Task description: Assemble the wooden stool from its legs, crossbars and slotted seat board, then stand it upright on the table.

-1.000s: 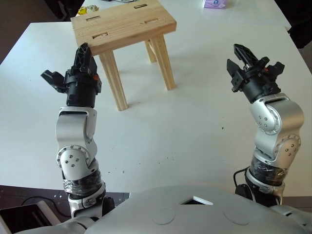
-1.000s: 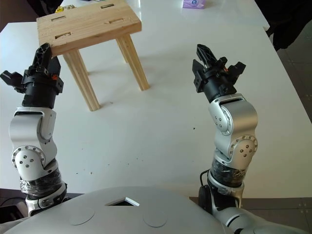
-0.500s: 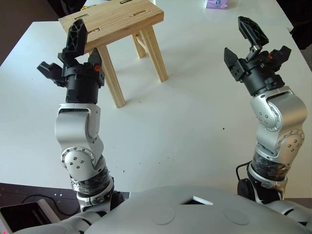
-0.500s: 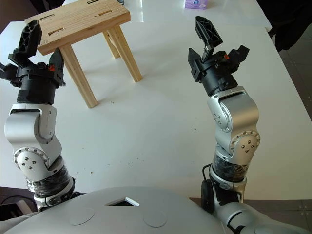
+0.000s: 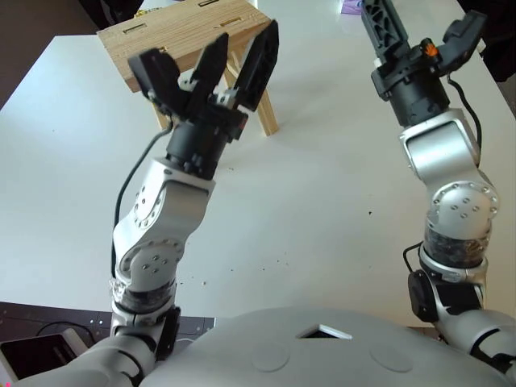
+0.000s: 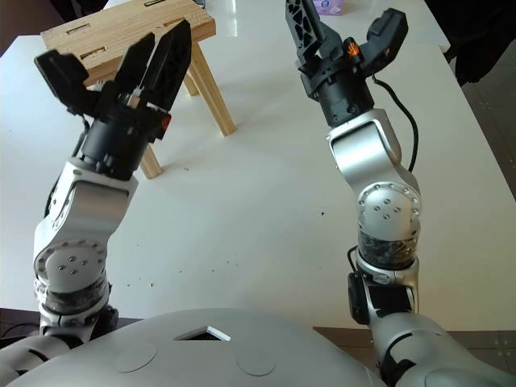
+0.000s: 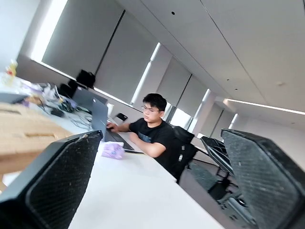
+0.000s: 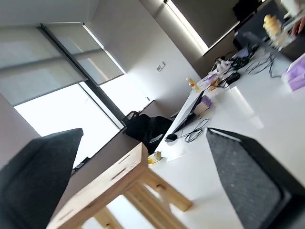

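Assembled wooden stool standing upright on the white table.
Pale pine, far left part of the table. Flat seat board on top, level, with rectangular slots showing. Legs splay slightly outward, feet on the table. One leg is in clear view, the others are partly hidden.

You have the wooden stool standing upright near the worktop's far left corner. Its front legs are partly hidden behind your left tool, which hangs above the worktop with its fingers spread wide. Your right tool is up by the far right edge, fingers also apart. A small purple item, possibly a box, sits at the far edge.
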